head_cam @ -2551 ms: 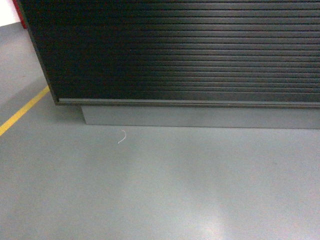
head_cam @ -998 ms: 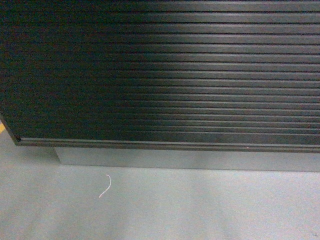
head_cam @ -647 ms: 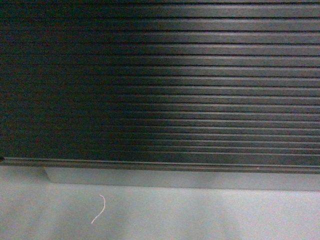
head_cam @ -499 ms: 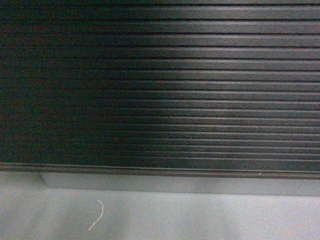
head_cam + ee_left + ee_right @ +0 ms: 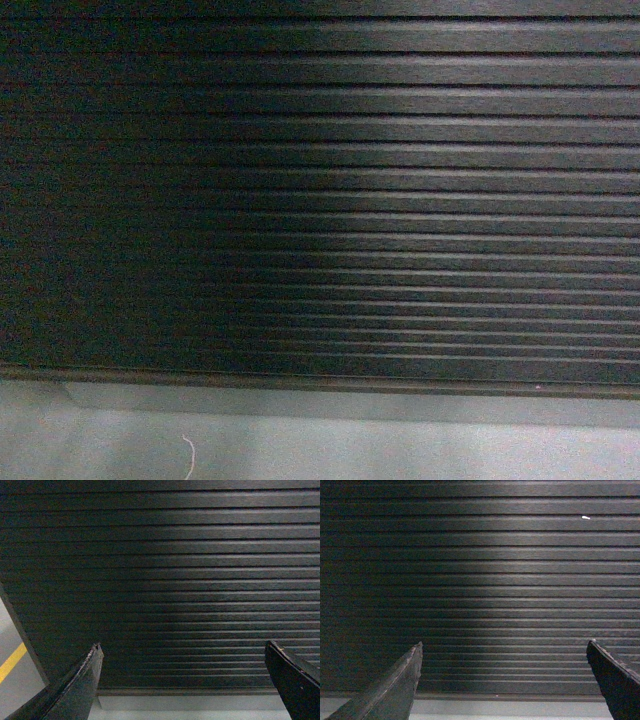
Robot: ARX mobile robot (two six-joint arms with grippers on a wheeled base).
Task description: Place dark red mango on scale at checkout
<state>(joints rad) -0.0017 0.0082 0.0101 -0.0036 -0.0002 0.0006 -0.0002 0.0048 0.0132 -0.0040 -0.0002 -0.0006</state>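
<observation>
- Across nearly the whole head view: the checkout [image 5: 330, 190], dark ribbed slats running left to right, much larger in frame than a moment ago, when its left corner and a wide stretch of floor showed.
- Along the bottom edge: grey plinth [image 5: 400, 408] and a thin strip of grey floor [image 5: 420, 455], down from the broad area seen earlier; means the base has rolled close to the counter front.
- Far left in the left wrist view: a yellow floor line [image 5: 11, 662] beside the counter's left edge.
- At the lower edge of each wrist view: left gripper [image 5: 185, 680] and right gripper [image 5: 505, 680], fingers spread wide, nothing between them.
- On the near floor, left of centre: a small white scrap of thread [image 5: 189, 455], lower in frame than before.
- Nowhere in view: the dark red mango and the scale; countertop above all three frames. Judged: approach nearly done, no fruit in either gripper, so a lift of arms or camera needed to find both.
</observation>
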